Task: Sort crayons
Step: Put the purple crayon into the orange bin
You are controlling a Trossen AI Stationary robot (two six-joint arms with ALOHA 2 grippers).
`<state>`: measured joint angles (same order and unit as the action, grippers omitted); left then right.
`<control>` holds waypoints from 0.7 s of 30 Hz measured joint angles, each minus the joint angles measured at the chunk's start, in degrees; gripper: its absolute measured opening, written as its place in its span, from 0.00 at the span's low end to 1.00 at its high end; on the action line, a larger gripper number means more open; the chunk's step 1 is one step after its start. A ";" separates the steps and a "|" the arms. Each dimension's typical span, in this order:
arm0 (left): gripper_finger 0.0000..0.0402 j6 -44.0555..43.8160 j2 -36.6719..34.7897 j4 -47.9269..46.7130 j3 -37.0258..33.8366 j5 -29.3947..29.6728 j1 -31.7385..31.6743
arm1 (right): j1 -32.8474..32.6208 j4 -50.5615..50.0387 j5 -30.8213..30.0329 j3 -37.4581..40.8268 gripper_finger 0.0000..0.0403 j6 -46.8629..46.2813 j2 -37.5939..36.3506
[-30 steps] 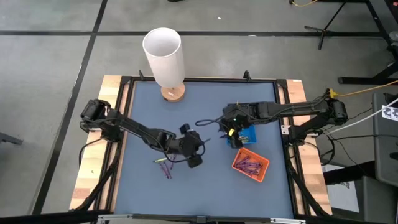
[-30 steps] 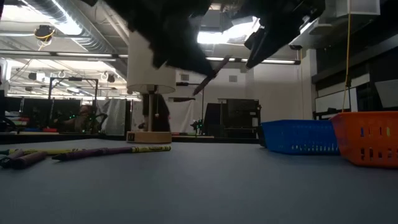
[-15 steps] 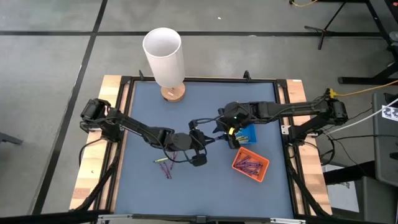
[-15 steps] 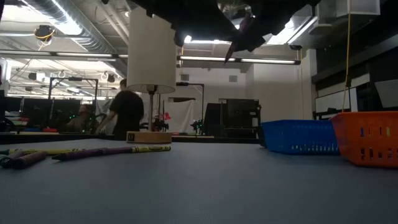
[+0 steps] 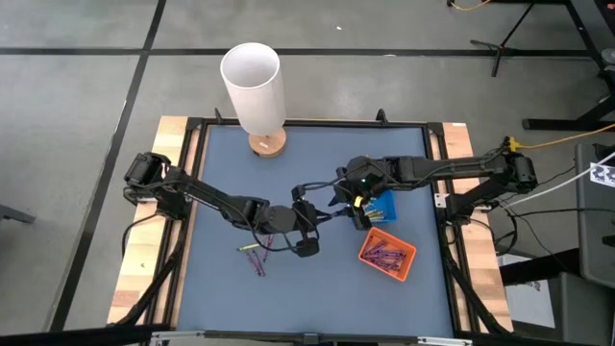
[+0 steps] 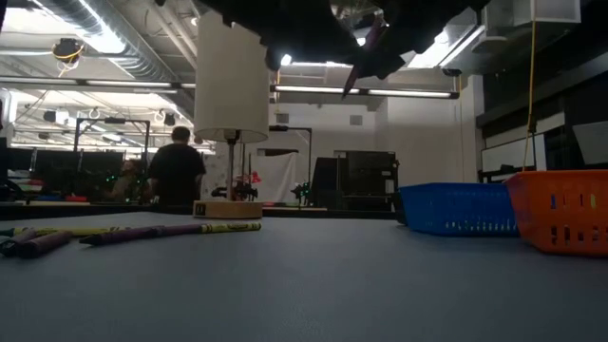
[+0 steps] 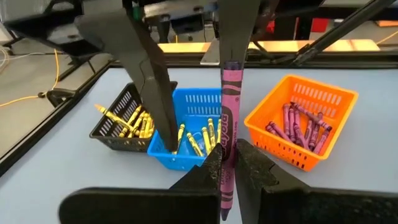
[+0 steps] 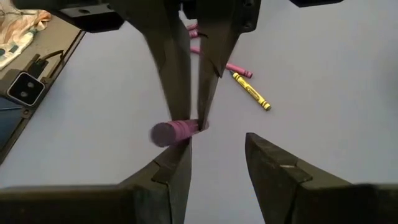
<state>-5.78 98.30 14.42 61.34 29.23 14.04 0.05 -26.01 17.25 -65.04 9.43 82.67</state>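
High view shows both arms meeting above the middle of the blue counter [image 5: 231, 183], the left end effector [image 5: 306, 213] holding a purple crayon [image 7: 229, 134] out toward the right end effector [image 5: 342, 200]. Left wrist view makes the grip plain: the left fingers are clenched on the crayon's lower part, with its paper-wrapped length standing up between them and its far end reaching in among the right arm's dark fingers. Right wrist view shows the crayon's round end just beside one of its fingers [image 8: 177, 168], the pair standing spread apart and not yet closed on anything.

Beyond the handover sit three trays side by side: a black tray [image 7: 118, 127] with yellow crayons, a blue tray [image 7: 189, 109] also holding yellow ones, and an orange tray [image 7: 323, 99] holding purple ones. A few loose crayons [image 5: 255, 258], yellow and purple, lie on the counter near the left arm. A white lamp [image 5: 254, 88] stands at the far edge.

The crayon looks light and stiff, but wax is brittle and would likely snap under a hard squeeze or sideways bending. Its paper sleeve should give better purchase than bare wax. The sensible place for the right end effector to take hold is the free upper half, well clear of the left fingers, closing squarely across the barrel so it does not roll or twist out.
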 joint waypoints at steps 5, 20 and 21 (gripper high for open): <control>0.02 -0.05 0.02 -1.48 -0.02 0.20 -0.09 | -0.04 -1.40 0.58 -0.02 0.37 -0.22 0.00; 0.02 -0.13 0.04 -1.60 -0.02 0.16 -0.07 | -0.09 -0.07 0.56 -0.02 0.37 -0.22 0.00; 0.02 -0.12 0.04 -1.58 -0.02 0.16 -0.07 | -0.09 -0.09 0.56 -0.02 0.37 -0.22 0.00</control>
<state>-5.91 98.35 12.83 61.32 29.39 13.98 -0.03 -26.10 17.80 -65.06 9.21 82.67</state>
